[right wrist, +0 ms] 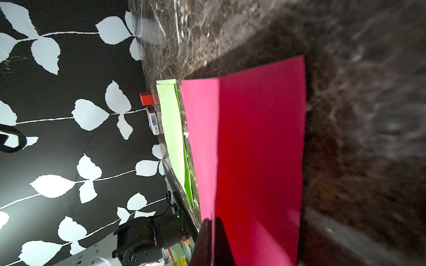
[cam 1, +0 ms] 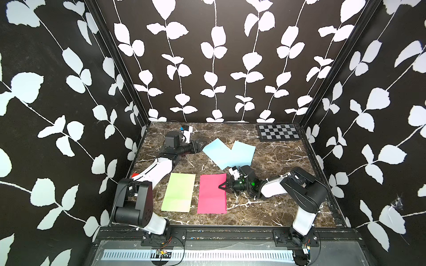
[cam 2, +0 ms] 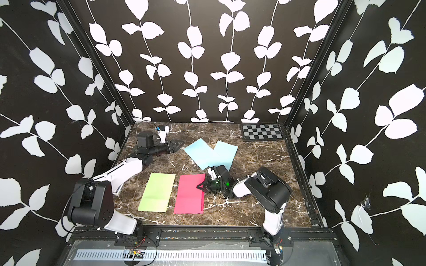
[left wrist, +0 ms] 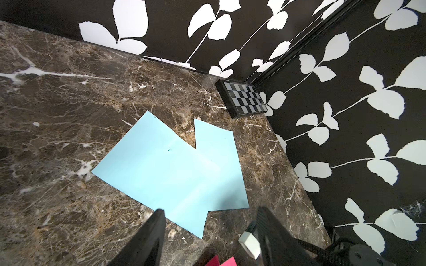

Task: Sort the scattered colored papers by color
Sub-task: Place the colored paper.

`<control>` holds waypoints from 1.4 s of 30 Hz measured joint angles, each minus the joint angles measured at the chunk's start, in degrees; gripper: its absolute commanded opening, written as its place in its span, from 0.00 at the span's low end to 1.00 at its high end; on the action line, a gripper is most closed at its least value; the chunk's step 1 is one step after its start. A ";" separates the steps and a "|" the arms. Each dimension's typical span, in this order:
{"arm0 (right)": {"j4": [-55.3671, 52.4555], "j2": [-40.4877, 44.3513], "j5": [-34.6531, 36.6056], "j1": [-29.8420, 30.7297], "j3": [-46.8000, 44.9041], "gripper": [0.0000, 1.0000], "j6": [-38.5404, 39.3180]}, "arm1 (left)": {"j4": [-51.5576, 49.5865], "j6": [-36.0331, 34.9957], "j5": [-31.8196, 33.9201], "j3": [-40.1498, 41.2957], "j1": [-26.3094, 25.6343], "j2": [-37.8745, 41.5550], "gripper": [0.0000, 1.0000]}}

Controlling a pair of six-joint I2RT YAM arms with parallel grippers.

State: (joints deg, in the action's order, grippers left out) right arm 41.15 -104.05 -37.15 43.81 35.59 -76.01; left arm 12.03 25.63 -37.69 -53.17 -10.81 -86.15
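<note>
Two light blue papers (cam 1: 216, 152) (cam 1: 244, 152) overlap at the back middle of the marble table, seen in both top views (cam 2: 200, 153) and in the left wrist view (left wrist: 161, 165). My left gripper (cam 1: 202, 145) (left wrist: 210, 210) stands open just left of their near corner, holding nothing. A light green paper (cam 1: 178, 192) (cam 2: 158, 192) lies flat at the front. Beside it on the right lies hot pink paper (cam 1: 212, 195) (right wrist: 258, 149). My right gripper (cam 1: 221, 186) (right wrist: 213, 221) is shut on the pink paper's right edge, which is lifted slightly.
A black-and-grey checkerboard panel (cam 1: 279, 132) (left wrist: 242, 99) lies in the back right corner. A red cube (right wrist: 145, 98) and a small card box (right wrist: 152, 119) sit at the table's left edge beyond the green paper (right wrist: 173, 129). Patterned walls close in three sides.
</note>
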 measured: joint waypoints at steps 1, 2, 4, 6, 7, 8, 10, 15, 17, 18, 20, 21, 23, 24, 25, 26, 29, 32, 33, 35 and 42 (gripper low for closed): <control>0.00 -0.09 0.00 -0.02 0.00 0.00 0.00 | 0.00 0.00 -0.02 0.02 0.02 -0.07 0.65; -0.02 -0.17 -0.02 -0.02 0.00 0.00 0.04 | 0.00 0.00 -0.07 0.02 0.02 -0.17 0.65; -0.15 -0.33 -0.13 -0.02 0.00 0.00 0.15 | 0.00 0.00 -0.24 0.07 0.02 -0.39 0.65; -0.22 -0.42 -0.24 -0.02 0.00 0.00 0.22 | 0.00 0.02 -0.42 0.07 0.02 -0.52 0.65; -0.28 -0.46 -0.33 -0.02 0.00 0.00 0.24 | 0.00 0.02 -0.48 0.07 0.02 -0.52 0.65; -0.37 -0.57 -0.42 -0.02 0.04 0.00 0.31 | 0.00 0.02 -0.55 0.07 0.02 -0.55 0.65; -0.59 -0.76 -0.72 -0.02 0.22 0.00 0.42 | 0.00 0.02 -0.72 0.07 0.02 -0.55 0.65; -1.25 -0.92 -1.14 -0.02 0.87 0.00 0.68 | 0.00 0.02 -0.90 0.07 0.02 -0.55 0.65; -1.40 -0.92 -1.22 -0.02 1.01 0.00 0.81 | 0.00 0.02 -0.94 0.07 0.02 -0.59 0.65; -1.51 -0.96 -1.25 -0.02 1.07 0.00 0.83 | 0.00 0.02 -0.96 0.07 0.02 -0.63 0.65; -1.62 -1.01 -1.25 -0.02 1.11 0.03 0.83 | 0.00 0.02 -1.03 0.09 0.02 -0.79 0.65; -1.70 -1.01 -1.25 -0.02 1.11 0.06 0.85 | 0.00 0.02 -1.07 0.09 0.02 -0.87 0.65; -1.90 -1.01 -1.25 -0.02 1.11 0.15 0.83 | 0.00 0.02 -1.09 0.09 0.02 -1.03 0.65; -2.16 -1.01 -1.18 -0.02 1.11 0.20 0.94 | 0.00 0.02 -1.11 0.09 0.02 -1.05 0.65; -2.51 -1.01 -1.14 -0.07 1.11 0.24 1.27 | 0.00 0.02 -1.14 0.09 0.02 -1.09 0.65; -2.93 -1.01 -1.07 -0.07 1.11 0.27 1.25 | 0.00 0.02 -1.16 0.09 0.02 -1.11 0.65; -5.38 -0.50 -0.68 -0.15 1.14 0.34 2.19 | 0.00 0.02 -1.31 0.09 0.04 -1.11 0.66; -8.31 1.09 -0.22 -0.39 1.14 0.39 3.32 | 0.02 0.02 -1.49 0.09 0.04 -1.14 0.65; -9.46 1.88 0.11 -0.50 1.14 0.40 3.85 | 0.02 0.02 -1.55 0.09 0.04 -1.14 0.66; -11.54 3.43 0.50 -0.72 1.20 0.42 4.76 | 0.02 0.04 -1.70 0.09 0.04 -1.16 0.65; -18.40 6.73 1.25 -1.14 3.58 0.45 8.04 | 0.28 0.07 -1.95 0.66 0.04 -1.18 0.66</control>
State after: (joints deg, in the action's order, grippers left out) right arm 22.74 -97.32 -35.90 42.68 39.18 -67.96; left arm 12.32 25.69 -39.64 -52.51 -10.76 -87.33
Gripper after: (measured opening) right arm 0.450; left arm 0.656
